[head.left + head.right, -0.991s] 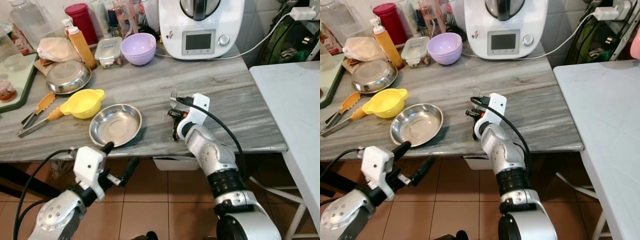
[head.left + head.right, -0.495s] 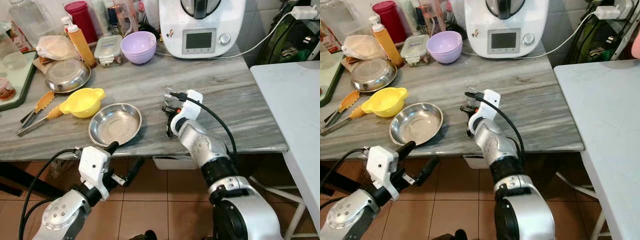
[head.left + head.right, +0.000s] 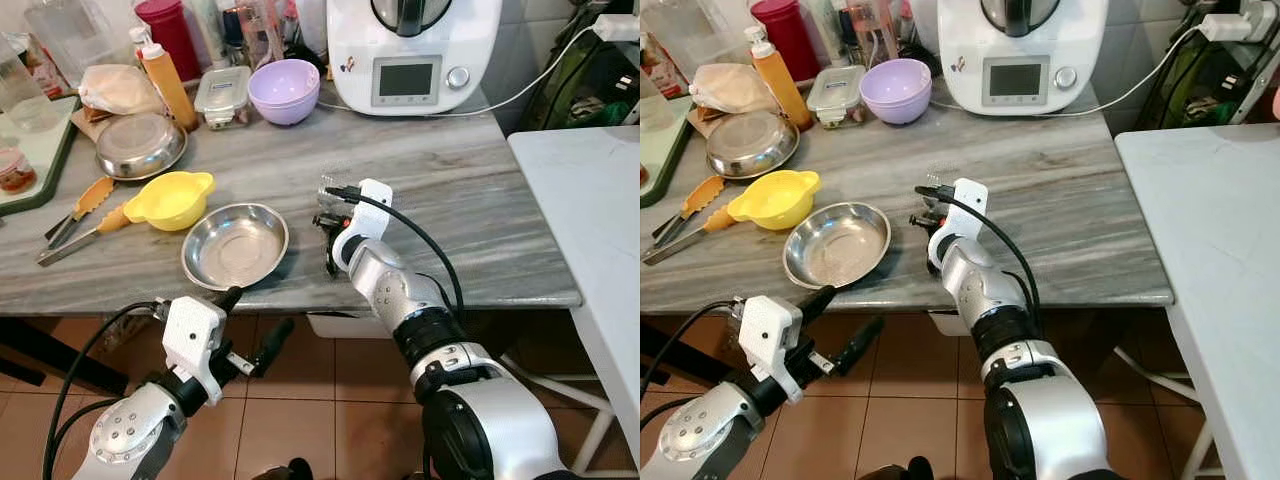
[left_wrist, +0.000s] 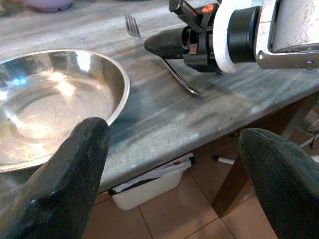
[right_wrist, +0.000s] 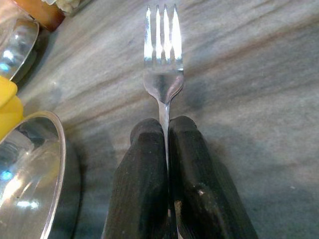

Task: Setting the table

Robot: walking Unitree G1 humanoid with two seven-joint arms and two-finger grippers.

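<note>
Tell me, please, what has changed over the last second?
The right end effector, shut on the fork, has carried it left along the counter toward the steel plate. The left end effector hangs open above the counter edge as before; the dishes stayed put.

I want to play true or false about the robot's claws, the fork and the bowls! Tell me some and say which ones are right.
1. The right claw is shut on the fork. True.
2. The fork lies inside the steel bowl. False: it is over the bare counter, to the right of that bowl.
3. The left claw is open and holds nothing. True.
4. The yellow bowl sits on the white table. False: it sits on the grey counter, beside the steel bowl.
5. The purple bowl stands near the white kitchen machine. True.
</note>
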